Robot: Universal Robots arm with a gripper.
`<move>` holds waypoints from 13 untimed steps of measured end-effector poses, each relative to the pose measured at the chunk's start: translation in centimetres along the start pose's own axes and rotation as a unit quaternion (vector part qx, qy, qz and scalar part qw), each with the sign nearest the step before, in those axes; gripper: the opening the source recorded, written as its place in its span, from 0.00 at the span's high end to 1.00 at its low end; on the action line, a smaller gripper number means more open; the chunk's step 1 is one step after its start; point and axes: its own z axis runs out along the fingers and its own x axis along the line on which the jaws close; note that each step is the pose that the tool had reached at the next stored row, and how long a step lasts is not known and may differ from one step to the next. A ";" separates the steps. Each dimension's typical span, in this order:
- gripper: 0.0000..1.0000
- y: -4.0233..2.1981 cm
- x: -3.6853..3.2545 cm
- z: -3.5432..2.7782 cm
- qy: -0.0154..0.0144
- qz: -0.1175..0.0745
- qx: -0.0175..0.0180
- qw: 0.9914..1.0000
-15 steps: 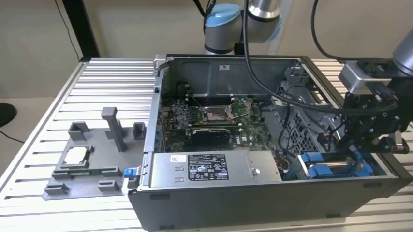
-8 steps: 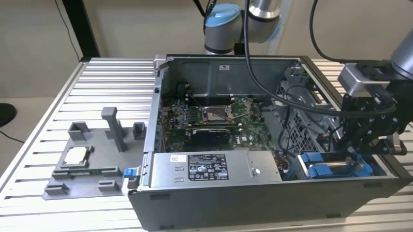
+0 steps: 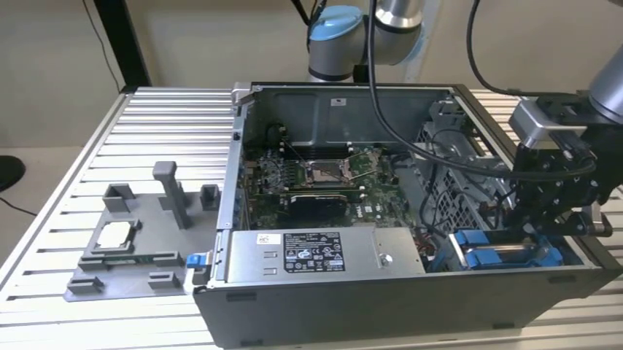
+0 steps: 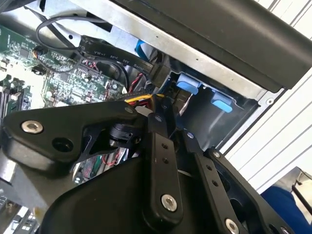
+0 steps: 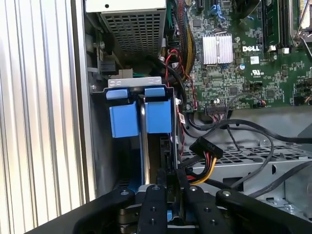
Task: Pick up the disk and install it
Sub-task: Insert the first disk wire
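Observation:
The disk [image 5: 146, 163] stands on edge in the drive bay at the case's near corner, on the exterior view's right. Its blue frame tabs [image 5: 158, 117] face up. In the exterior view the disk [image 3: 497, 255] shows as a blue and silver block low inside the case. My gripper [image 5: 171, 187] reaches down at its outer end. The black fingers [image 5: 155, 200] sit close together, with a sliver of blue frame between them. In the second wrist view the gripper [image 4: 173, 131] hangs just behind the blue tabs [image 4: 187, 83]. The gripper [image 3: 545, 230] dips into the case beside the bay.
A long grey power supply box [image 3: 322, 251] lies along the case's near wall. The green motherboard [image 3: 322, 175] fills the case floor. Black, red and yellow cables [image 5: 209, 151] crowd beside the bay. A grey fixture [image 3: 127, 255] holding a small silver chip [image 3: 115, 235] sits on the slatted table [image 3: 146, 131].

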 end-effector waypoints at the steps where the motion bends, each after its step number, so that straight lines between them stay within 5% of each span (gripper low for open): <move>1: 0.00 0.00 0.00 0.00 0.000 0.000 0.000 1.000; 4: 0.00 0.02 -0.02 -0.50 0.000 0.001 0.000 1.000; 10: 0.00 0.14 -0.08 -3.17 0.000 0.001 0.000 1.000; 13: 0.00 0.12 -0.10 -3.43 -0.001 0.001 0.000 1.000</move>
